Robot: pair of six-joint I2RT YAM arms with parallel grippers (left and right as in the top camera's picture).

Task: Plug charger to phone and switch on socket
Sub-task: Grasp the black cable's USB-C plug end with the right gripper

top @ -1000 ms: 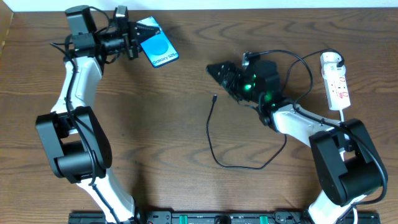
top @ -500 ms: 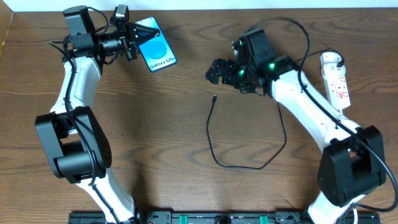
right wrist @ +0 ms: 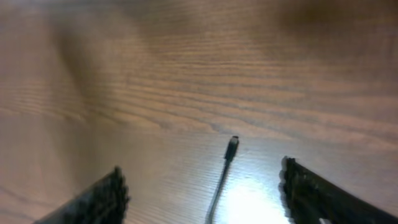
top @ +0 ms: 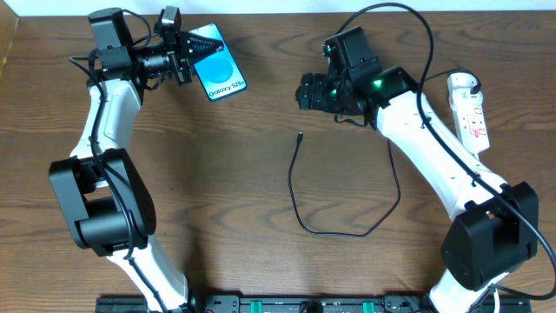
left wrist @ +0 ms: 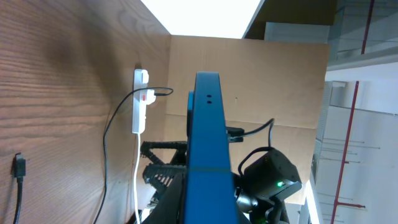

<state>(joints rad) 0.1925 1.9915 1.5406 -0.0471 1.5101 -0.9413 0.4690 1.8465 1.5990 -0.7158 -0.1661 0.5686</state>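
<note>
My left gripper (top: 185,54) is shut on the phone (top: 220,68), holding its blue screen tilted at the far left of the table; in the left wrist view the phone (left wrist: 207,137) shows edge-on between the fingers (left wrist: 208,208). The charger's black cable (top: 330,233) loops across the table middle, with its connector tip (top: 300,136) lying free. My right gripper (top: 306,92) is open and empty above the table, just beyond the tip. In the right wrist view the tip (right wrist: 232,148) lies between and ahead of the open fingers (right wrist: 203,169). The socket (top: 470,113) lies at the far right.
The socket's white cord (top: 480,163) runs toward the front past my right arm. In the left wrist view the socket (left wrist: 140,102) and the connector tip (left wrist: 20,167) show on the wood. The table's left edge (top: 7,52) is near my left arm.
My right arm has lifted and swung toward the far side, its open gripper staying near the connector tip. The left gripper shifted the phone slightly, then held still.
</note>
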